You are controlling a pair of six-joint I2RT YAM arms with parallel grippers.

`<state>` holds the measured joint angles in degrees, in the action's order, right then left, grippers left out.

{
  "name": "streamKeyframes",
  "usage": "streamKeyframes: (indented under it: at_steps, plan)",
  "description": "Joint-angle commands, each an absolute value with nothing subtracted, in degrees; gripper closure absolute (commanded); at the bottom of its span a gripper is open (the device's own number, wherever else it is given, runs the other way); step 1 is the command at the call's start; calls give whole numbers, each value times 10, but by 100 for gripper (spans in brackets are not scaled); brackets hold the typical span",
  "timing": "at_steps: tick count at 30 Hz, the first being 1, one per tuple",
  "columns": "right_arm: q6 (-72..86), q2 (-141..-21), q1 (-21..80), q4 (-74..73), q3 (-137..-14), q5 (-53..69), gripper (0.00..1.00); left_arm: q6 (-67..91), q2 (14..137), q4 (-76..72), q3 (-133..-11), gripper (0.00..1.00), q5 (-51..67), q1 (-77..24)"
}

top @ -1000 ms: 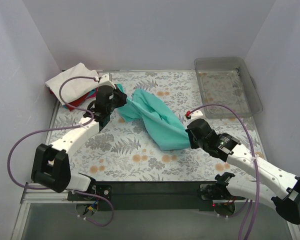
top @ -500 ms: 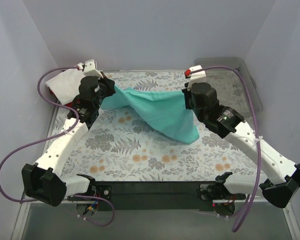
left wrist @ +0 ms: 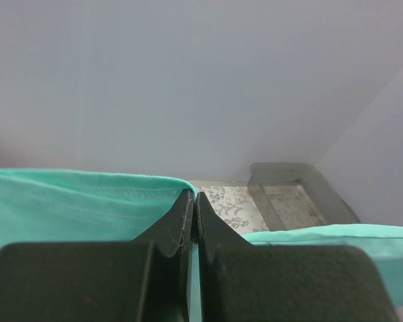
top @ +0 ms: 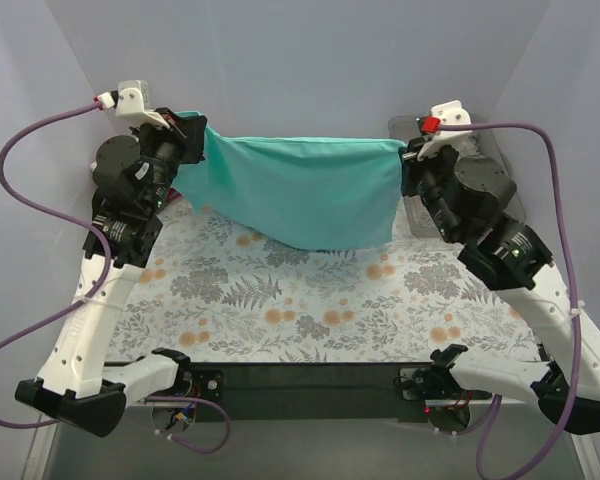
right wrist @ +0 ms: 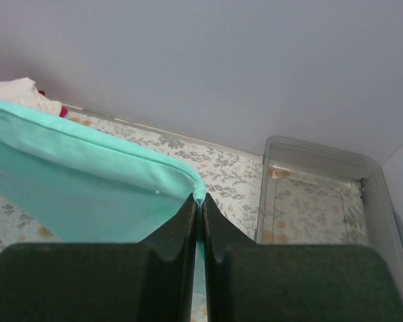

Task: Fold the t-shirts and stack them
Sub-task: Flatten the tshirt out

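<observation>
A teal t-shirt (top: 295,190) hangs stretched in the air between both arms, well above the floral table (top: 280,300). My left gripper (top: 193,140) is shut on its left top corner; in the left wrist view (left wrist: 193,196) teal cloth (left wrist: 74,201) shows on both sides of the closed jaws. My right gripper (top: 405,155) is shut on the right top corner; in the right wrist view (right wrist: 199,198) a teal hem (right wrist: 87,181) is pinched at the tips. A white shirt (right wrist: 17,92) with a bit of red shows at the far left of the right wrist view. It is hidden in the top view.
A clear grey plastic tray (right wrist: 322,201) stands at the back right of the table, partly hidden behind the right arm in the top view (top: 405,125). Grey walls close in at the back and both sides. Purple cables loop off both arms.
Both grippers have risen and moved apart, lifting the teal shirt off the table and pulling it from a bunched diagonal strip into a flat hanging sheet.
</observation>
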<state>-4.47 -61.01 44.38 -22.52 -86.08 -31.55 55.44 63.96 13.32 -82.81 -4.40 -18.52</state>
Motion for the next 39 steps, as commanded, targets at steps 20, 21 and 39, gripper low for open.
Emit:
streamKeyframes:
  at_steps: [20, 21, 39]
  plan:
    - [-139, -685, 443, -152, -979, -336, 99, 482, 739, 147, -943, 100, -56, -185]
    - [-141, -685, 443, -152, -987, -330, 99, 482, 739, 149, -949, 100, -51, -185]
    - [-96, -512, 443, -235, -995, -63, 99, 519, 590, 302, -1084, 100, 113, -185]
